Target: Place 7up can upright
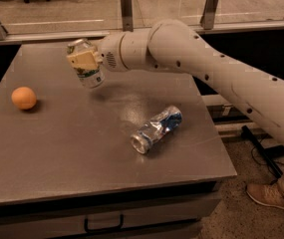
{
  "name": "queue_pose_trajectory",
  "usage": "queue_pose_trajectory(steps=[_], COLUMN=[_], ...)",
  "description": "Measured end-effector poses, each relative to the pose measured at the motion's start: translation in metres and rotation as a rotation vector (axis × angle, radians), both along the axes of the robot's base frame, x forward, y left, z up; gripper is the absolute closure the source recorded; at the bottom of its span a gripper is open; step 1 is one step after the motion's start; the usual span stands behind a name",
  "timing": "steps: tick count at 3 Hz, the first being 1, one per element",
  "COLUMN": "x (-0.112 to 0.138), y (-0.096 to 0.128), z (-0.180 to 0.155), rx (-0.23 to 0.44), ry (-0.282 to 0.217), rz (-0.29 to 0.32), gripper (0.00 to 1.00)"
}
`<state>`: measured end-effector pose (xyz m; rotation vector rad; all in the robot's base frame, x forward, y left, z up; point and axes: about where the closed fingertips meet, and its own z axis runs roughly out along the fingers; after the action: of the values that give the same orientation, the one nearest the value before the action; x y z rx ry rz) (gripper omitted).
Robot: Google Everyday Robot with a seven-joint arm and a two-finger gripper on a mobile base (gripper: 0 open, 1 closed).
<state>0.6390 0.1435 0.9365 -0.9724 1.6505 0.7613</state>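
Observation:
The 7up can (89,76), silver with a green and white label, is held in the air above the back left part of the grey table (71,148). It stands nearly upright, its top leaning slightly left. My gripper (84,61) is shut on the can's middle, with a tan finger pad (83,60) across its front. The white arm reaches in from the right.
A crushed silver can with a blue label (156,129) lies on its side right of the table's middle. An orange (23,97) rests near the left edge. A person's shoe (268,195) is on the floor at the right. A glass railing runs behind the table.

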Motion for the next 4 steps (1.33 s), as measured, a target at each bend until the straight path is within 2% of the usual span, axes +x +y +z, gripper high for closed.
queue_pose_trajectory(steps=[1, 2, 3, 4], x=[0.006, 0.012, 0.015, 0.016], y=[0.0, -0.005, -0.015, -0.022], z=[-0.008, -0.014, -0.019, -0.022], rx=[-0.022, -0.002, 0.056, 0.11], ry=[-0.098, -0.148, -0.17, -0.182], rz=[0.002, -0.009, -0.028, -0.029], gripper=[1.0, 1.0, 1.0, 0.83])
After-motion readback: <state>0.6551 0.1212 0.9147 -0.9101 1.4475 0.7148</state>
